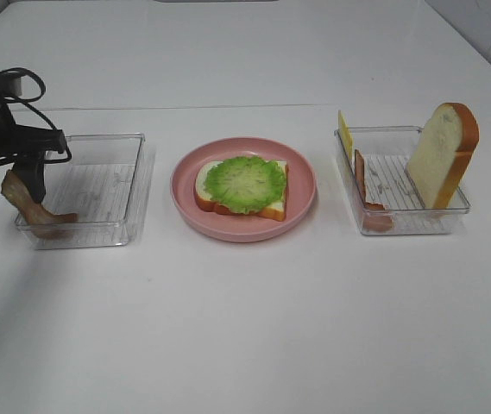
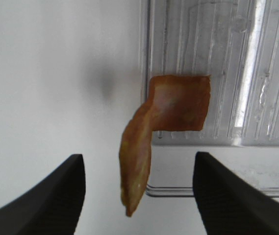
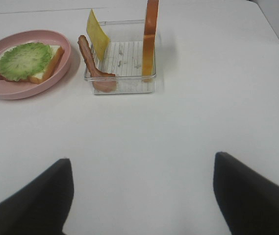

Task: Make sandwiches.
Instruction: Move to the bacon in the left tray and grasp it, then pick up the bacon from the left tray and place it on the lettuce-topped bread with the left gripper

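- Right gripper: only two black fingertips show, cut off at the edge of its wrist view. They are set wide over bare white tabletop with nothing between them. It does not appear in the overhead view.
- Left gripper: the arm is cut off at the frame's side, and a black cable loops above it. The fingers stand well apart and grip nothing, around the raised end of a brown bacon strip.
- That strip leans on the near left corner of the left clear ribbed plastic tray. One end lies flat inside and the other sticks up between the left gripper's fingers.
- Middle: a round pink plate holds a white bread slice with orange-brown crust, mostly hidden under a ruffled green lettuce leaf.
- Right clear plastic tray:
  - A second bacon strip leans on the left wall, its lower end blurred through the plastic.
  - An upright bread slice leans at the right wall.
  - A yellow cheese square stands nearly edge-on at the far left corner.
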### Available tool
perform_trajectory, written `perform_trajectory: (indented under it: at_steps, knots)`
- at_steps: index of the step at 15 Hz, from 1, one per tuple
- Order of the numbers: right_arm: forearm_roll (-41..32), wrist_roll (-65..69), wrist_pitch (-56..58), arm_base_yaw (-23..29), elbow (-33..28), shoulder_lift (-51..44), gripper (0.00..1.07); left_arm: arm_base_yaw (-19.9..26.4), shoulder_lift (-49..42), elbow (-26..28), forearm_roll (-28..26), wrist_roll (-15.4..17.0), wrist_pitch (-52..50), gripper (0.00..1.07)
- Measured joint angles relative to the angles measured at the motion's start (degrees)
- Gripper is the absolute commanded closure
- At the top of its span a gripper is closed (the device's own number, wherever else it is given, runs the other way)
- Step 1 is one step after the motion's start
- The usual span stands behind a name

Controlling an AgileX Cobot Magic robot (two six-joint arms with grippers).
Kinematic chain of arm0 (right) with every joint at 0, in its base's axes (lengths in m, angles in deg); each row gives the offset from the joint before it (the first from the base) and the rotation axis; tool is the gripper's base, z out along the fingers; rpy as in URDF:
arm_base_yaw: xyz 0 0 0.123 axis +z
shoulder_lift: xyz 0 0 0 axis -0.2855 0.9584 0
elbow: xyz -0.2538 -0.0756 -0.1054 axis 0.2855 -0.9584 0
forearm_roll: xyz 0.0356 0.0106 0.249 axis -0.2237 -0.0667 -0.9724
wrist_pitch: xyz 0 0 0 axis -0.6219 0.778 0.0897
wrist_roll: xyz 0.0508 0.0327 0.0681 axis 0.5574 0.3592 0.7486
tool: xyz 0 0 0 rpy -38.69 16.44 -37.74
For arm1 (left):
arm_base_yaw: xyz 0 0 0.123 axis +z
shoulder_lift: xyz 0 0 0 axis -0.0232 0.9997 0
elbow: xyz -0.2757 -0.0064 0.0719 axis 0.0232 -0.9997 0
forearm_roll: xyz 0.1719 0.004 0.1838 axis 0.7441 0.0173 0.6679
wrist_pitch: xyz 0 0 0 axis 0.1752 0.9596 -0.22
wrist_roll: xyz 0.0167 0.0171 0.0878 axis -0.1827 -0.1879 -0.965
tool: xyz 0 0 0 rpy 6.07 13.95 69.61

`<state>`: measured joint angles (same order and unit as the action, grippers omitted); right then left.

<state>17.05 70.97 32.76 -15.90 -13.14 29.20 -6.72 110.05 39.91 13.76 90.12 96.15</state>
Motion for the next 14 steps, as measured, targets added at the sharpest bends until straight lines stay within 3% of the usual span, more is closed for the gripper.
perform_trajectory:
  at_steps: [9,14]
  knots:
    - [0.0,0.0,0.0,0.0,0.0,0.0,0.33,0.0,0.46,0.0,0.0,0.0,-2.58,1.07]
    - [0.0,0.0,0.0,0.0,0.0,0.0,0.33,0.0,-0.34,-0.06,-0.46,0.0,-2.98,1.07]
